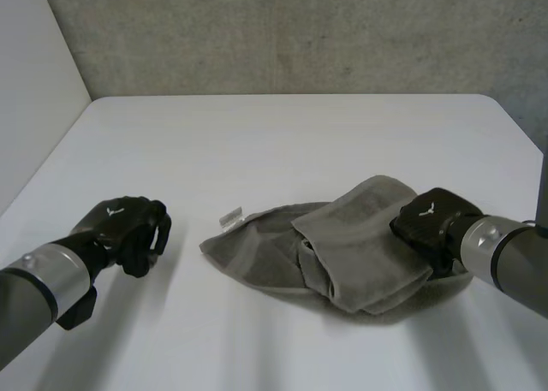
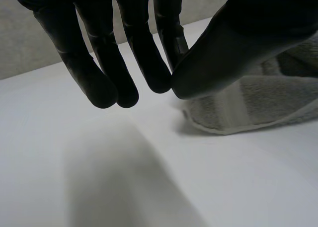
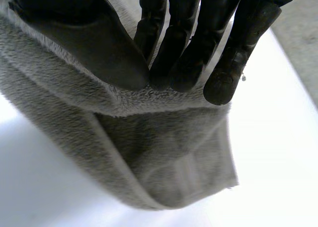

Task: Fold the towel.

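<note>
Grey concrete wall (image 1: 282,32) stands behind a white table (image 1: 282,143), and on that table a grey towel (image 1: 342,254) lies in a loose, rumpled heap.

The right hand (image 1: 432,220) sits at the towel's edge. In its wrist view its thumb (image 3: 107,53) and fingers (image 3: 184,63) are closed on a raised fold of the terry cloth, so it has the towel pinched. Below the fingertips the cloth hangs in doubled layers with a hemmed edge.

The left hand (image 1: 128,228) hovers over bare table, well apart from the towel, which lies beyond its thumb. Its fingertips are drawn in against the thumb with nothing between them. A small white label (image 1: 229,217) sticks out of the towel's edge on the side nearest this hand.

As a judgement, the fold is only partly made. One thick flap lies over a flatter layer, but the outline is rounded and uneven and no edges line up. Spreading, squaring the corners and at least one clean fold appear to be left.

How many layers the heap holds is hard to make out. The right forearm covers the towel's corner behind the hand, and I cannot tell which corner or hem the pinched fold belongs to.
</note>
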